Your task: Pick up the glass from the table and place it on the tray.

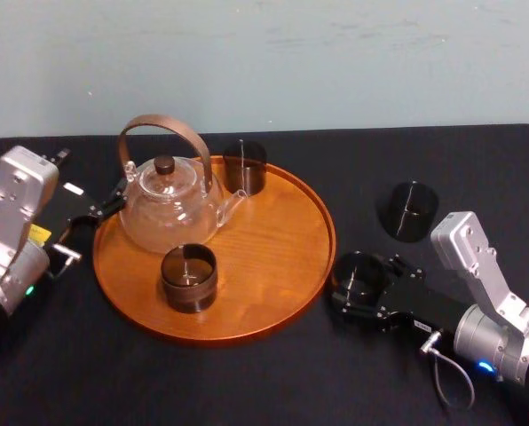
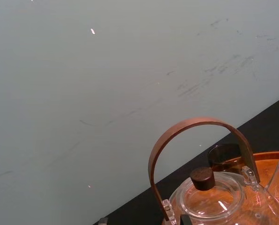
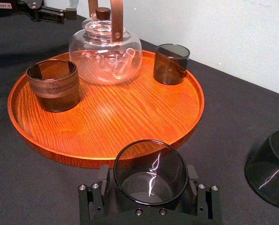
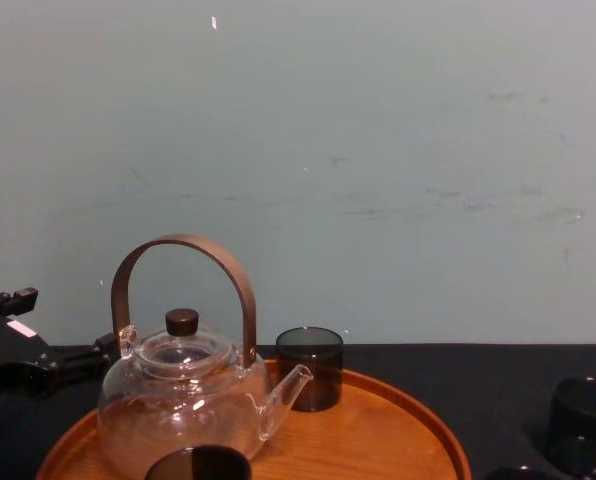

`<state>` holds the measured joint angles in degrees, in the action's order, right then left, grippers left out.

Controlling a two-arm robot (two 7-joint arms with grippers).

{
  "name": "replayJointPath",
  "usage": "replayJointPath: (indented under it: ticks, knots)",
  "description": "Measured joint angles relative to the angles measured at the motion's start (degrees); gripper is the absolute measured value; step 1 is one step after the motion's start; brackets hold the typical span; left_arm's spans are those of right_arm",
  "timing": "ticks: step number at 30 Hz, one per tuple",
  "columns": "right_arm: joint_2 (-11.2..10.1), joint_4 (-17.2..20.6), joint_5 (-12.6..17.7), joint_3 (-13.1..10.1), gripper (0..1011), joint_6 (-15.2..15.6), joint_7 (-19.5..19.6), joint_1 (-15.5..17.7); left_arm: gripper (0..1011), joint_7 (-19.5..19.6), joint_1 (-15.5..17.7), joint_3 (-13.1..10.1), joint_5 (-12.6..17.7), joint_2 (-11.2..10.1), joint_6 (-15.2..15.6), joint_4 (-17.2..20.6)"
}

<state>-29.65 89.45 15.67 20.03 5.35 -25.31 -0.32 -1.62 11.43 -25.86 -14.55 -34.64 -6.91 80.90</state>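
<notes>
— Right end effector: what has it got?
— Its two black fingers are spread open on opposite sides of a glass. It sits just beside the tray's right rim, over the matte black surface. Whether the glass rests on the surface or is raised, I cannot tell.
— What sort of glass?
— Smoky and dark, round, straight-walled and thin-rimmed. You can see down through it to its bottom.
— And the tray?
— Round, orange-brown wood with a plain grain and a low raised rim. It holds three things. One is a teapot of clear glass on the tray's left half. It is round-bellied, with an arched brown handle, a dark knob on the lid, and its spout toward the tray's middle. The second is a grey glass at the far rim, near the spout. The third is a brown-tinted cup near the front rim.
— Anything else off the tray?
— A fourth glass, dark, stands on the surface right of the tray, apart from its rim. That makes four drinking vessels and one teapot.
— Left end effector?
— Beside the tray's left rim, close to the teapot. Its fingers are spread open.
</notes>
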Motion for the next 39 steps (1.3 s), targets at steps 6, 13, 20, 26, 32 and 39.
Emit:
replayJointPath:
  ticks: [6, 13, 20, 26, 32, 39]
  knots:
    - [0.0, 0.0, 0.0, 0.0, 1002, 0.0, 0.0, 0.0, 1001, 0.0, 0.0, 0.0, 0.0, 0.0, 0.0, 0.0]
    - [-0.1, 0.1, 0.1, 0.0, 1002, -0.1, 0.0, 0.0, 1001, 0.0, 0.0, 0.0, 0.0, 0.0, 0.0, 0.0]
    - [-0.1, 0.1, 0.2, -0.1, 1002, -0.1, 0.0, 0.0, 1001, 0.0, 0.0, 0.0, 0.0, 0.0, 0.0, 0.0]
    - [-0.1, 0.1, 0.2, -0.1, 1002, -0.1, -0.1, 0.0, 1001, 0.0, 0.0, 0.0, 0.0, 0.0, 0.0, 0.0]
    - [-0.1, 0.1, 0.2, -0.1, 994, -0.1, -0.1, 0.0, 1001, 0.0, 0.0, 0.0, 0.0, 0.0, 0.0, 0.0]
    - [-0.1, 0.1, 0.2, -0.1, 903, -0.1, -0.1, 0.0, 1001, 0.0, 0.0, 0.0, 0.0, 0.0, 0.0, 0.0]
